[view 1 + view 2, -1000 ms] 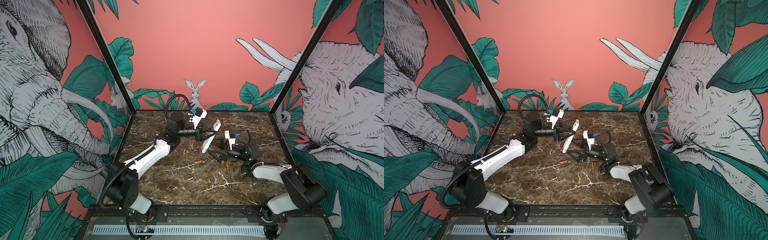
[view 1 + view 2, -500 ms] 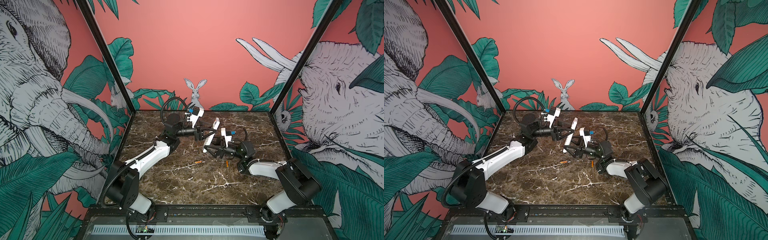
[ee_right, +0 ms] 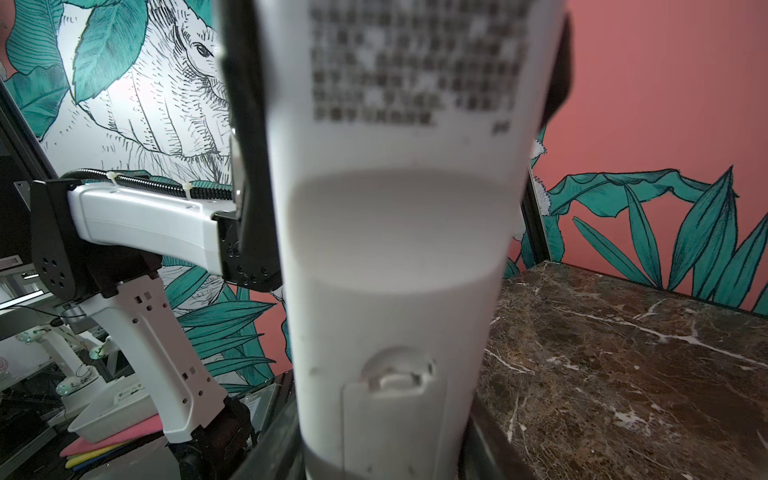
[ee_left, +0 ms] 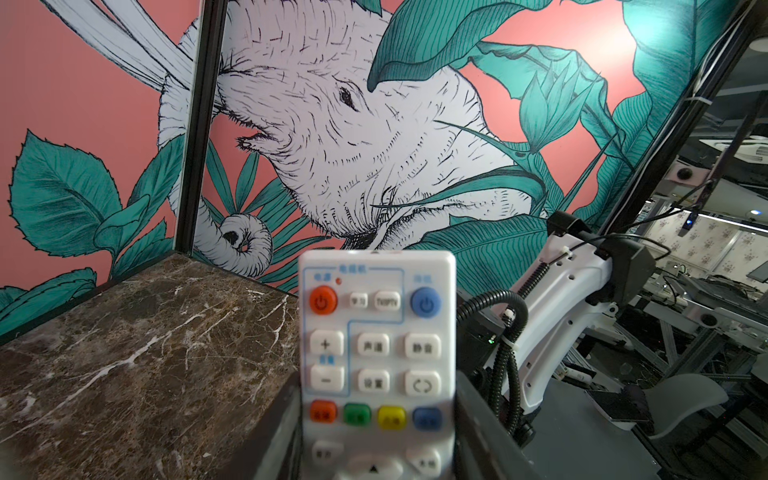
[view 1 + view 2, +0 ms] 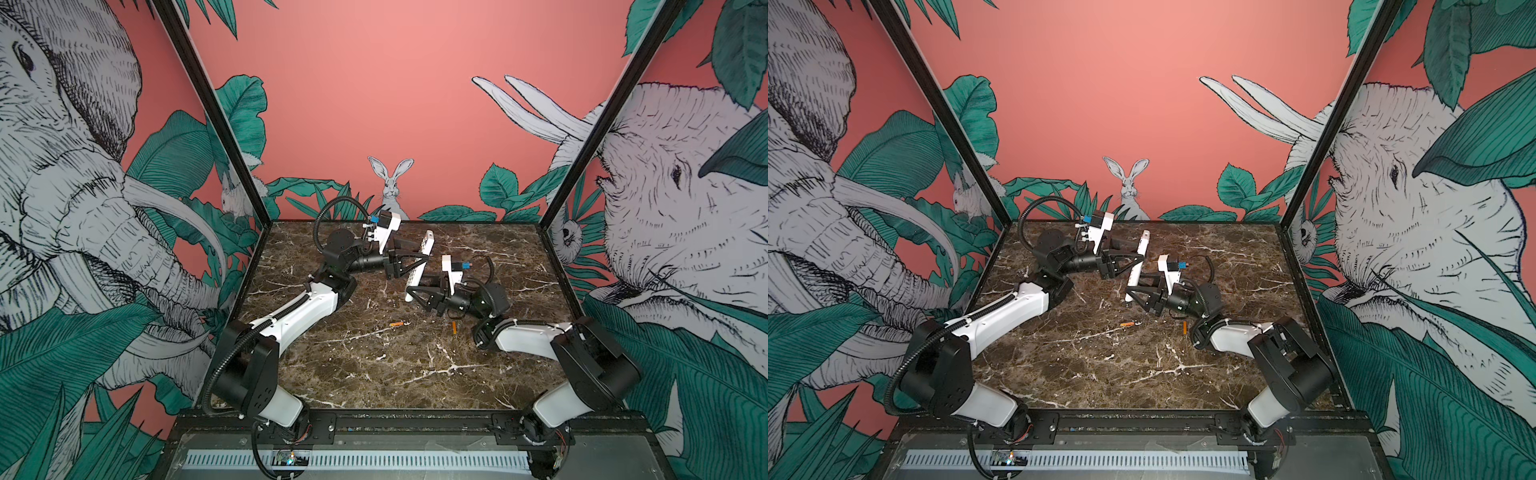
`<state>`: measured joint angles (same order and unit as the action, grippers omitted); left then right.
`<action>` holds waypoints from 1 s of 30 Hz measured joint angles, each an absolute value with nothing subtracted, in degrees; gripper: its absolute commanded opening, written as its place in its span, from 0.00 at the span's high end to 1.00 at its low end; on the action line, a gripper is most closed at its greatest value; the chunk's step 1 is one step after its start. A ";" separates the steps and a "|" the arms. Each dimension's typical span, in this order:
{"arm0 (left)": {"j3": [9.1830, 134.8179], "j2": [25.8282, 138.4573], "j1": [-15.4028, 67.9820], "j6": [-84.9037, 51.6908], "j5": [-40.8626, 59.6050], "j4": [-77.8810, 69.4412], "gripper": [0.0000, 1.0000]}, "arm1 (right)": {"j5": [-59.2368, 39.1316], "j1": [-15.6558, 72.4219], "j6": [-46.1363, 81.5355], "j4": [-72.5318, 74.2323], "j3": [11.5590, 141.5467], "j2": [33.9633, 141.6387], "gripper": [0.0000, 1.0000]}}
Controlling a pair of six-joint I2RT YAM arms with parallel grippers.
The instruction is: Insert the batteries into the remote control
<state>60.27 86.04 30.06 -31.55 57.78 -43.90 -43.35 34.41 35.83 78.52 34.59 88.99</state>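
The remote point(image 5: 426, 244) point(image 5: 1143, 247) is held up off the worktop point(image 5: 374, 374), tilted, with its upper end leaning toward the back wall and its lower end nearer the front. The left tool point(image 5: 420, 258) point(image 5: 1139, 259) is clamped on it at about mid-length, one jaw against each long edge. The left wrist view shows the button face point(image 4: 376, 353) between those jaws, with the orange and blue power buttons at the far end. The right tool point(image 5: 413, 289) point(image 5: 1130, 291) is at the remote's lower end, reaching in from the right. In the right wrist view the plain white back point(image 3: 395, 249) fills the space between its jaws, which lie against both edges with no visible gap, so it too grips the remote. The battery cover point(image 3: 390, 424) on that back is closed, its latch in place. Both batteries lie on the worktop in front of the arms, apart from each other and from both tools. One point(image 5: 397, 323) point(image 5: 1130, 323) is near the middle, lying crosswise. The other point(image 5: 454, 328) point(image 5: 1184, 328) is to its right, just beside the right arm's wrist, pointing front to back.
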 measured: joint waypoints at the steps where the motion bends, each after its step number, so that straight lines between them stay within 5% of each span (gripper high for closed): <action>1: 60.23 86.04 30.06 -31.46 57.76 -43.88 0.40 | -43.35 34.41 35.83 78.46 34.59 88.99 0.56; 5: 60.23 85.65 29.65 -30.15 57.19 -41.54 0.11 | -42.65 34.44 35.83 77.91 34.59 89.12 0.58; 9: 60.05 84.16 28.03 -27.29 56.07 -36.32 0.03 | -42.28 34.44 36.07 77.19 34.59 90.00 0.60; 16: 60.05 79.99 23.20 -17.93 49.60 -20.16 0.01 | -41.01 34.44 33.65 66.00 36.47 90.30 0.61; 22: 61.54 76.77 23.33 -8.73 41.78 -3.49 0.01 | -32.97 34.44 24.49 39.22 41.32 85.19 0.61; 30: 61.65 80.07 23.75 -9.74 41.50 -1.93 0.04 | -22.68 34.81 16.05 15.40 43.90 78.91 0.61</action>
